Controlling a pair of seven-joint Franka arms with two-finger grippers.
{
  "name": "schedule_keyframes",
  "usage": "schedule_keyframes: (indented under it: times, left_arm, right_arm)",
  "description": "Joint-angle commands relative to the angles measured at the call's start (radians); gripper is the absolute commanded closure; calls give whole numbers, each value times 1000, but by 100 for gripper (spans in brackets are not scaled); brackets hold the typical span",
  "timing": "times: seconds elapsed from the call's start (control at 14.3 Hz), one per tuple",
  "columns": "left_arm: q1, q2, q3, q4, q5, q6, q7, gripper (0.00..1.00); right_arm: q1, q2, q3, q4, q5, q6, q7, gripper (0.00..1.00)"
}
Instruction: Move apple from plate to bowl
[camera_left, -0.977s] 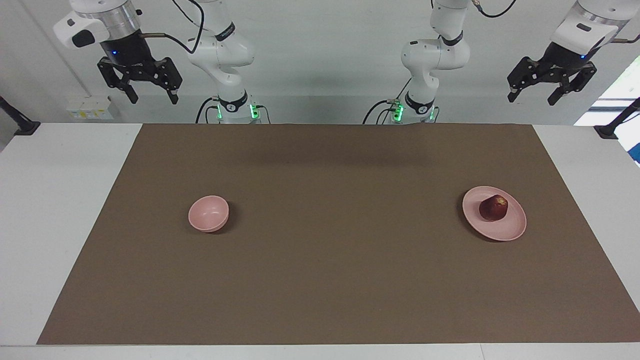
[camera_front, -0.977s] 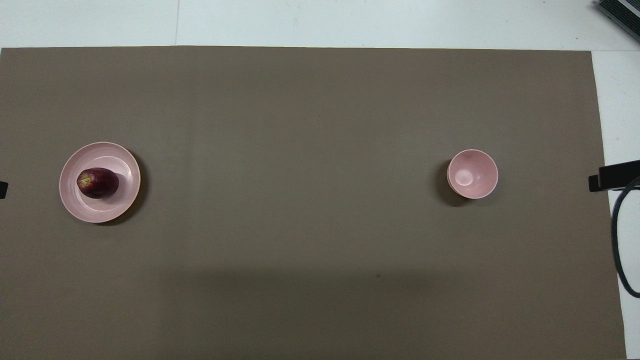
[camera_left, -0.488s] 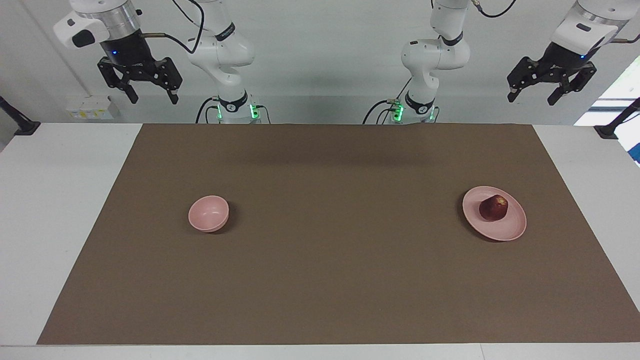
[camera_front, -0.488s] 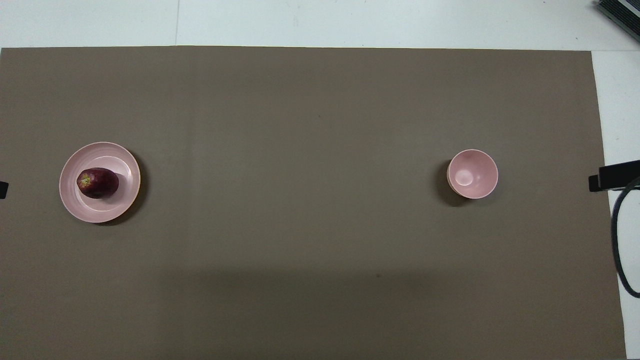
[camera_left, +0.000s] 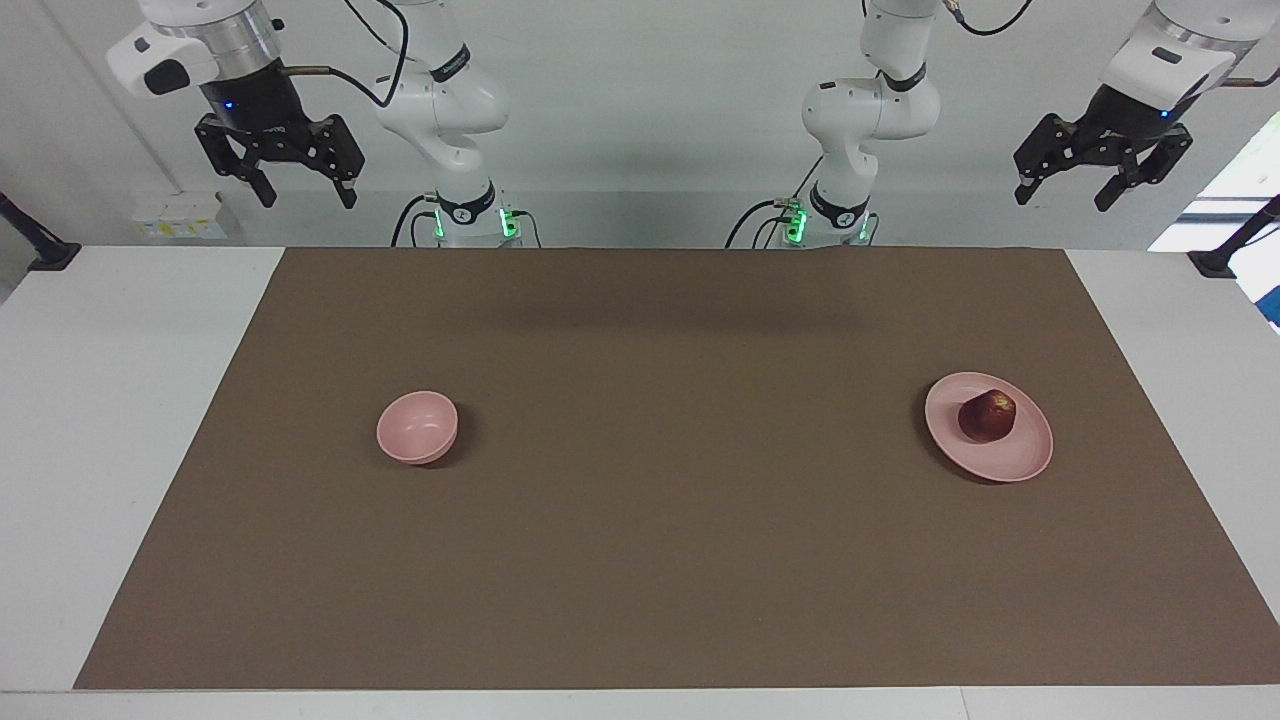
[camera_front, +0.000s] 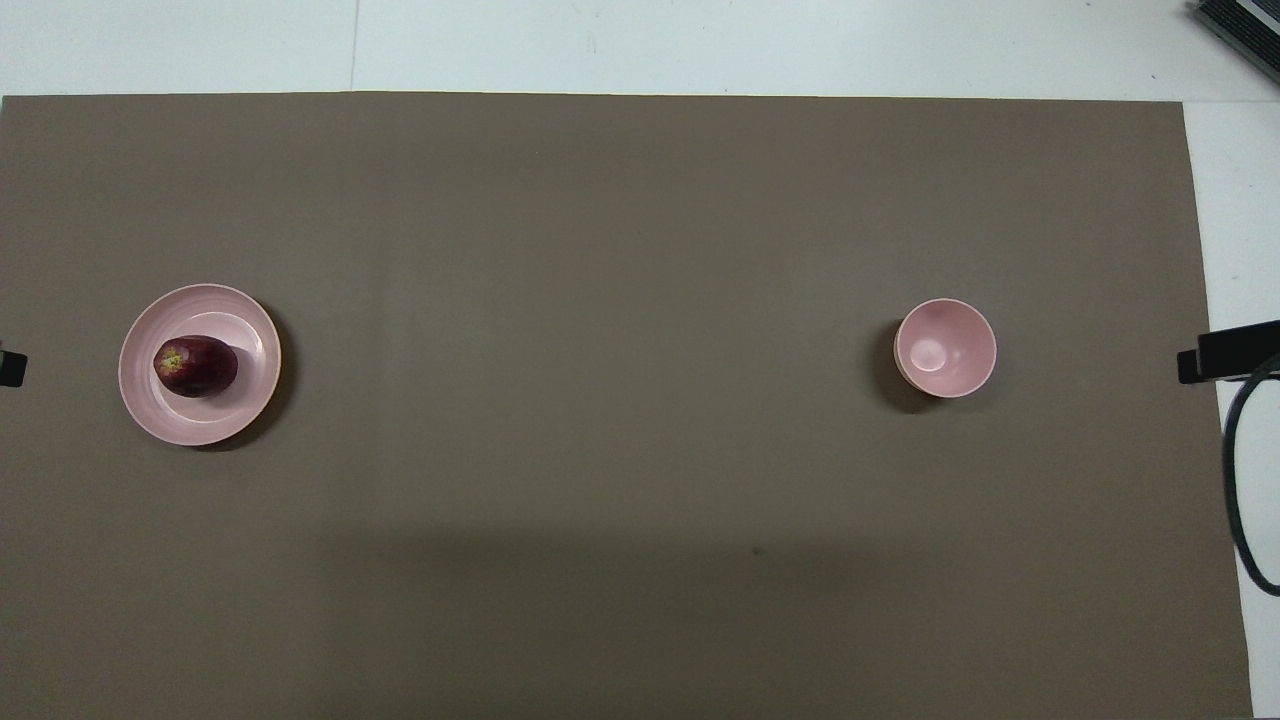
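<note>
A dark red apple (camera_left: 987, 415) (camera_front: 196, 365) lies on a flat pale pink plate (camera_left: 1015, 460) (camera_front: 215, 425) toward the left arm's end of the brown mat. A small, pale pink bowl (camera_left: 417, 428) (camera_front: 945, 347) stands with nothing in it toward the right arm's end. My left gripper (camera_left: 1065, 195) hangs open, high in the air near its end of the table. High up near the other end hangs my right gripper (camera_left: 305, 192), open as well. Neither holds anything. In the overhead view only a dark tip (camera_front: 10, 367) of the left one shows at the edge beside the plate.
A brown mat (camera_left: 640, 560) (camera_front: 600, 250) covers most of the white table (camera_left: 100, 400). Both arm bases (camera_left: 465, 215) stand at the mat's edge nearest the robots. In the overhead view my right gripper, with a cable (camera_front: 1235, 352), shows at the table's edge beside the bowl.
The left gripper has shifted very slightly; a bit more of its tip shows in the overhead view. Apple, plate and bowl have not moved.
</note>
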Motion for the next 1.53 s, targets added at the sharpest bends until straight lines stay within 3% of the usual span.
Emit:
schedule_keyframes:
  times: [0.0,0.42,0.77,1.26,1.47]
  left_arm:
    - [5,-48,-2,-100,8,84,26,0]
    - [28,-48,-2,-270,8,225,35,0]
    - [50,-45,-2,-471,8,458,43,0]
    - [87,-11,-2,-623,8,702,53,0]
    - [100,42,-2,-658,8,803,53,0]
  right_arm:
    - [-4,-7,2,-2,5,-8,-2,0]
    - [-4,-7,2,-2,5,-8,-2,0]
    - [-4,-7,2,0,5,-8,-2,0]
    - [-4,-7,2,-2,5,-6,-2,0]
    - [-4,-7,2,-2,5,-8,-2,0]
